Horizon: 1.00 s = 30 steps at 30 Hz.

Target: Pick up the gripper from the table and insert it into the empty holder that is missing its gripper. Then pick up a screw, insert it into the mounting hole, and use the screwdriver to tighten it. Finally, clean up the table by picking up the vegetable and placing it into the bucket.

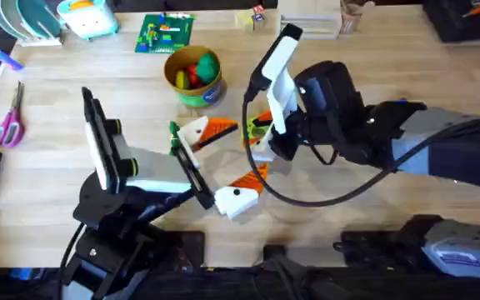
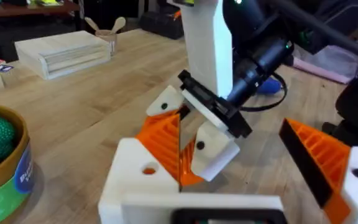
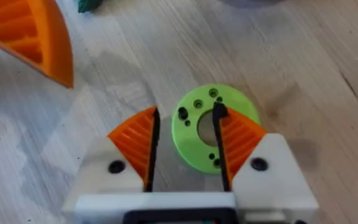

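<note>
Two arms are working over one light wooden surface (image 1: 373, 67). The left gripper (image 1: 223, 167) is reaching in from the lower left; its two white fingers with orange ribbed pads are standing apart, one far (image 1: 197, 132) and one near (image 1: 240, 198), with nothing between them. In the left wrist view the same fingers (image 2: 160, 143) are spread wide, and the right arm's gripper is pointing down at the surface between them.

The right gripper (image 1: 261, 137) is coming in from the right and pointing down at mid-surface. In the right wrist view its fingers (image 3: 135, 140) are standing partly open, not gripping, hovering over one round green disc with holes (image 3: 191, 124) lying flat on the wood; whether they are touching the disc cannot be told.

One yellow bucket (image 1: 195, 77) with a green band is standing upright behind the two grippers, holding red, yellow and green toy produce. One pair of pink-handled scissors (image 1: 8, 123) is lying near the left edge, well apart from the arms. One green board (image 1: 165, 33) is lying near the far edge.

Open wood is lying between the scissors and the left arm, and across the far right of the surface. A loose orange gripper piece and the screwdriver cannot be made out.
</note>
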{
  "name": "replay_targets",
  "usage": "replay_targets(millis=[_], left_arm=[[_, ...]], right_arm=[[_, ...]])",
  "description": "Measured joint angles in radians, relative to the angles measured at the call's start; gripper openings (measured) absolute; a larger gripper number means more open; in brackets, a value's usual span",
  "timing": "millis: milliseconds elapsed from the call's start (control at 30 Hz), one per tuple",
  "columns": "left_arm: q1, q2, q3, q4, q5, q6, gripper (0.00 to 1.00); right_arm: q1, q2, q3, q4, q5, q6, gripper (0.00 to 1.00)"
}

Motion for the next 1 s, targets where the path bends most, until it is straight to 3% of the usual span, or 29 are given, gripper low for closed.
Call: replay_targets(millis=[267,800,1000], left_arm=[[0.000,0.000,0.000,0.000,0.000,0.000,0.992],[0.000,0.000,0.000,0.000,0.000,0.000,0.993],[0.000,0.000,0.000,0.000,0.000,0.000,0.993]], right_arm=[[0.040,0.063,0.000,0.037,0.010,0.000,0.464],[0.041,0.081,0.000,0.077,0.039,0.000,0.418],[0.041,0.115,0.001,0.090,0.039,-0.001,0.359]])
